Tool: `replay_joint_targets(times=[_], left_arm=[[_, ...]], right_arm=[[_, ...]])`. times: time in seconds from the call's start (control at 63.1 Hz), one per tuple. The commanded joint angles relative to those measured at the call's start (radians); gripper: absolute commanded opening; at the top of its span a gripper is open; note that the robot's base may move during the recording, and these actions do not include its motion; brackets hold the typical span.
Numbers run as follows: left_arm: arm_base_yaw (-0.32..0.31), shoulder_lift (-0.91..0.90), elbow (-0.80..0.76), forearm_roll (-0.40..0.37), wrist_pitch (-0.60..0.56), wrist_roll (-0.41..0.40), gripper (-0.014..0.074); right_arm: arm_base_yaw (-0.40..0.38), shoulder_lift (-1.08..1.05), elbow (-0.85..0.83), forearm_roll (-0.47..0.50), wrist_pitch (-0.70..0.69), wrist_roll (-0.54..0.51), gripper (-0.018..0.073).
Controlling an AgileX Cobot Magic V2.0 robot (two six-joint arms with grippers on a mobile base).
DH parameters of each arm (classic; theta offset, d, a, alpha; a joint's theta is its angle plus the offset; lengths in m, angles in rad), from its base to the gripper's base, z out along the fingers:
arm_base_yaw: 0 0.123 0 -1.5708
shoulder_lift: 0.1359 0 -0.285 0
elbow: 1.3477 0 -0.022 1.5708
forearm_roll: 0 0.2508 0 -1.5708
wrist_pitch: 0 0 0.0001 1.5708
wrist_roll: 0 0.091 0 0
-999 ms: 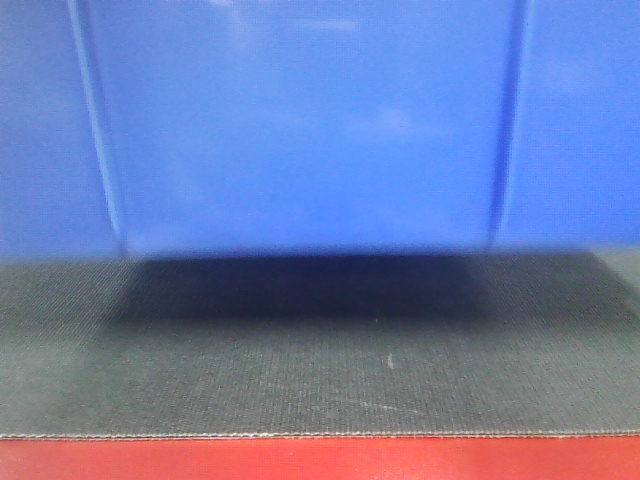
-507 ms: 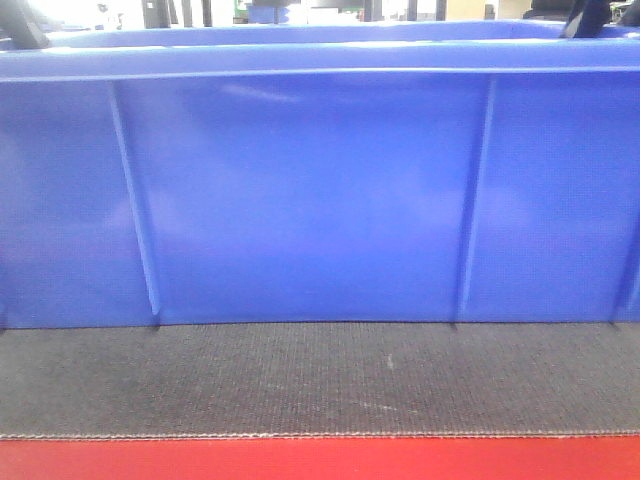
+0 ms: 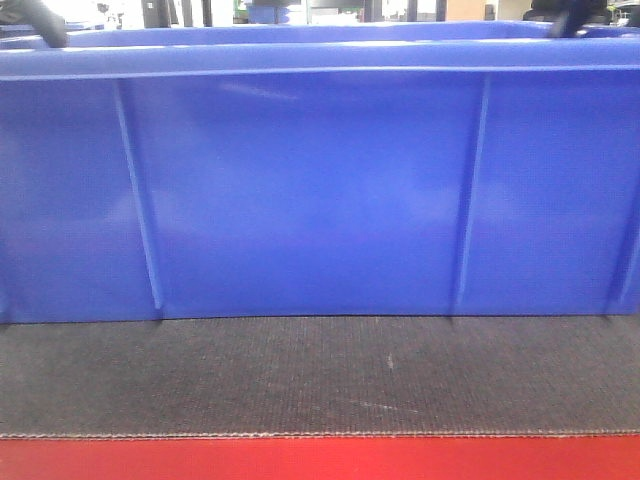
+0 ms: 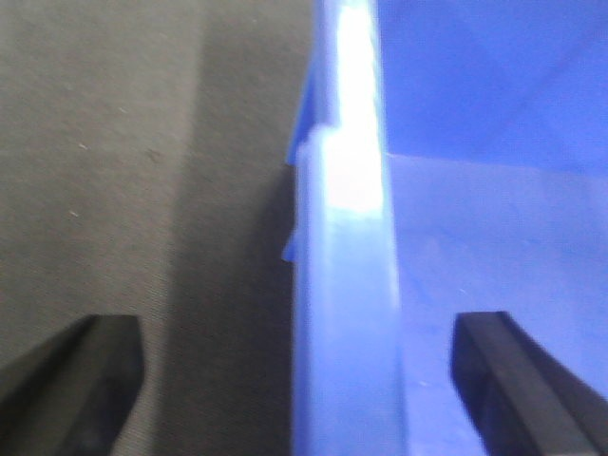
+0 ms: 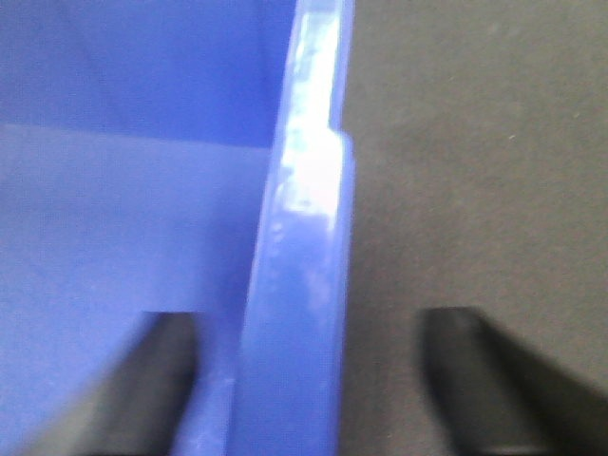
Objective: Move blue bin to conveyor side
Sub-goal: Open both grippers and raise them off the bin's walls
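Dark woven belt of the conveyor carries everything; each gripper straddles a rim of the blue bin, left gripper and right gripper both spread, fingers clear of the plastic, probably letting go since the bin sits flat near the red edge; its interior and ends are cut off

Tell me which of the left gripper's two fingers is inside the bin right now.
The right-hand finger in the left wrist view: it hangs over the blue bin interior. The other finger sits outside, over the conveyor, rim between them untouched.
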Motion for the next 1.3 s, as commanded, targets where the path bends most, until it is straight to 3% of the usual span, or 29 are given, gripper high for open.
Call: replay_joint_targets(times=[0.0, 0.238, 0.333, 0.365, 0.476, 0.507, 0.523, 0.634, 0.983, 1.126, 1.285], left_arm=[[0.001, -0.014, -0.032, 0.028, -0.001, -0.002, 0.0547], [0.001, -0.091, -0.175, 0.054, 0.065, -0.002, 0.0333], [0.001, -0.134, -0.252, 0.054, 0.098, -0.002, 0.0209], [0.001, -0.153, -0.28, 0.054, 0.106, -0.002, 0.015], [0.001, -0.207, -0.361, 0.054, 0.109, -0.002, -0.0034], [0.001, -0.222, -0.382, 0.054, 0.103, -0.002, -0.0025], [0.001, -0.227, -0.39, 0.054, 0.103, -0.002, -0.0021], [0.001, -0.263, -0.449, 0.054, 0.08, -0.002, -0.0012], [0.001, -0.364, -0.519, 0.062, 0.082, -0.002, -0.0013], [0.001, -0.405, -0.459, 0.038, 0.116, -0.004, -0.0013], [0.001, -0.501, -0.24, 0.037, 0.079, -0.004, -0.0013]], right_arm=[[-0.007, -0.007, -0.042, -0.02, 0.002, -0.008, 0.0568], [-0.007, -0.037, -0.29, -0.02, 0.154, -0.008, 0.049], [-0.007, -0.059, -0.418, -0.02, 0.224, -0.008, 0.0403], [-0.007, -0.067, -0.466, -0.02, 0.243, -0.008, 0.0349], [-0.007, -0.093, -0.599, -0.02, 0.318, -0.008, 0.0006], [-0.007, -0.099, -0.636, -0.02, 0.323, -0.008, -0.0104], [-0.007, -0.103, -0.649, -0.02, 0.323, -0.008, -0.0115], [-0.007, -0.114, -0.746, -0.02, 0.314, -0.008, -0.0043], [-0.007, -0.186, -0.859, 0.041, 0.401, -0.008, -0.0078], [-0.007, -0.226, -0.782, 0.041, 0.449, -0.008, -0.008], [-0.007, -0.337, -0.538, 0.041, 0.33, -0.036, -0.0081]])
